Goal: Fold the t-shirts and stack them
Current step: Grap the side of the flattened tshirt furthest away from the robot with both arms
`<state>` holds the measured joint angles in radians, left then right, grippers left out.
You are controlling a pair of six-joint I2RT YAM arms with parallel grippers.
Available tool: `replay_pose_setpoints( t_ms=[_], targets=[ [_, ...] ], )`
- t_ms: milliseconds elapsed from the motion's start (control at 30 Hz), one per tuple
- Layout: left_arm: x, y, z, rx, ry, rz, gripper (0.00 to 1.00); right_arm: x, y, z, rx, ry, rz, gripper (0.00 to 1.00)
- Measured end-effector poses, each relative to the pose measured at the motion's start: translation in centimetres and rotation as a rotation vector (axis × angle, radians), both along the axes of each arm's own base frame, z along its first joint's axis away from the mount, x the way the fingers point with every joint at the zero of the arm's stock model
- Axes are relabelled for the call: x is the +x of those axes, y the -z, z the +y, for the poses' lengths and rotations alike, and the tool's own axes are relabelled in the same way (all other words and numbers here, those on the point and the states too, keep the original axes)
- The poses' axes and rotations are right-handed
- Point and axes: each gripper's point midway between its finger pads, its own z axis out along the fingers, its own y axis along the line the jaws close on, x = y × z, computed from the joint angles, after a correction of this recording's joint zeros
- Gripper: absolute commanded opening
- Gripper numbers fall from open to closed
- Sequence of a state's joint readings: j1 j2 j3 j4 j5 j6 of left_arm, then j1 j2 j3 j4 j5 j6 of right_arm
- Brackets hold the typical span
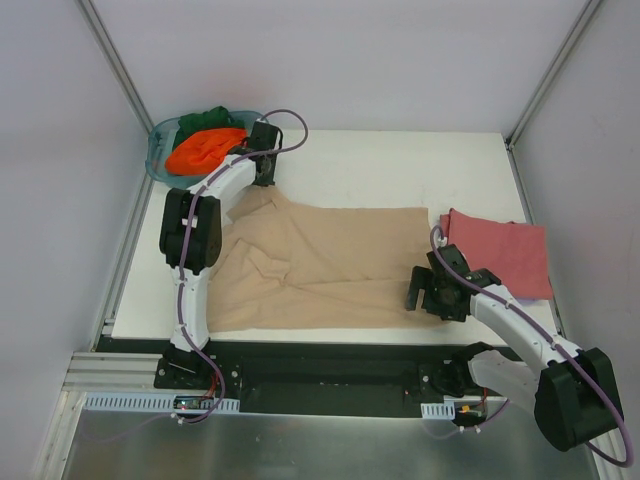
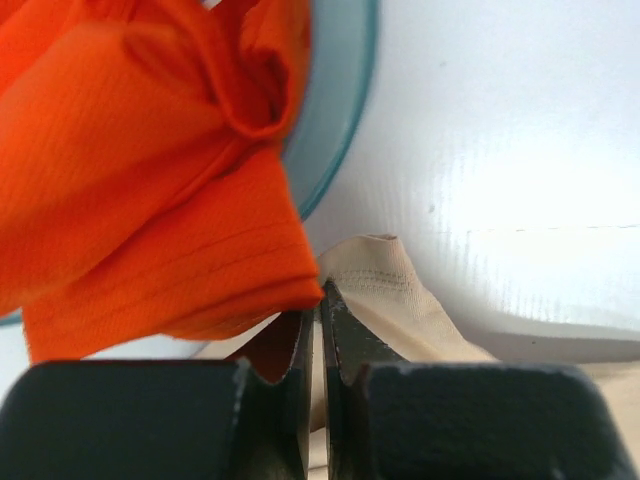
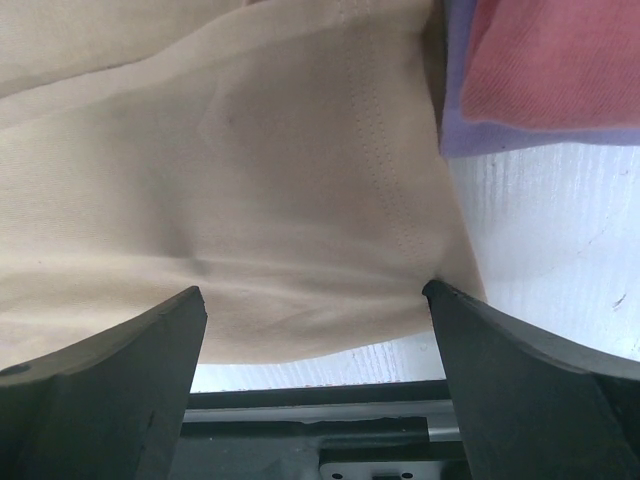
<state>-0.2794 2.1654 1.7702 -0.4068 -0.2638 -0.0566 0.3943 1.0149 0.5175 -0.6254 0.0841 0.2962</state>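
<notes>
A tan-beige t-shirt [image 1: 330,265] lies spread across the middle of the table. My left gripper [image 1: 264,160] is at its far left corner, next to the tub. In the left wrist view the gripper [image 2: 322,290] has its jaws pressed together on a tan fold [image 2: 385,275], just under the orange shirt [image 2: 140,170]. My right gripper [image 1: 428,290] is open over the tan shirt's near right corner. In the right wrist view the gripper [image 3: 315,295] has its jaws wide apart astride the hem [image 3: 300,200]. A folded dusty red shirt [image 1: 500,252] lies at the right, on a lavender one [image 3: 462,140].
A teal see-through tub [image 1: 157,150] at the far left corner holds the bright orange shirt [image 1: 205,148] and a dark green one [image 1: 210,120]; its rim also shows in the left wrist view [image 2: 345,110]. White walls and metal posts enclose the table. The table's front edge [image 3: 320,385] is just below the right gripper.
</notes>
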Motion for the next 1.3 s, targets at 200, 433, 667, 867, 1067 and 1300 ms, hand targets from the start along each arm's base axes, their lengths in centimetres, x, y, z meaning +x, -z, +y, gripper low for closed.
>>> replay_pose_setpoints(
  t_ms=[200,433,667,867,1067,1300],
  targets=[
    [1.3,-0.6,-2.0,-0.03,0.156,-0.044,0.0,0.0,0.0,0.0,-0.002,0.002,0.0,0.96],
    [0.4,-0.7,-5.0,-0.029,0.285,-0.071,0.0,-0.1,0.0,-0.1,-0.007,0.004,0.003,0.96],
    [-3.9,-3.0,-5.5,-0.036,0.224,-0.101,0.0,-0.2,0.0,-0.2,-0.005,0.005,0.0,0.96],
    [-12.3,-6.4,-4.9,-0.126,0.132,-0.136,0.0,-0.4,-0.3,-0.2,0.009,-0.004,-0.02,0.97],
    [-18.2,-5.6,-5.8,-0.278,0.039,-0.062,0.0,-0.6,-0.3,0.0,0.025,-0.023,-0.027,0.96],
    [-27.3,0.0,-6.1,-0.376,-0.064,0.122,0.21,-0.8,0.1,0.0,0.018,-0.034,0.002,0.96]
  ],
)
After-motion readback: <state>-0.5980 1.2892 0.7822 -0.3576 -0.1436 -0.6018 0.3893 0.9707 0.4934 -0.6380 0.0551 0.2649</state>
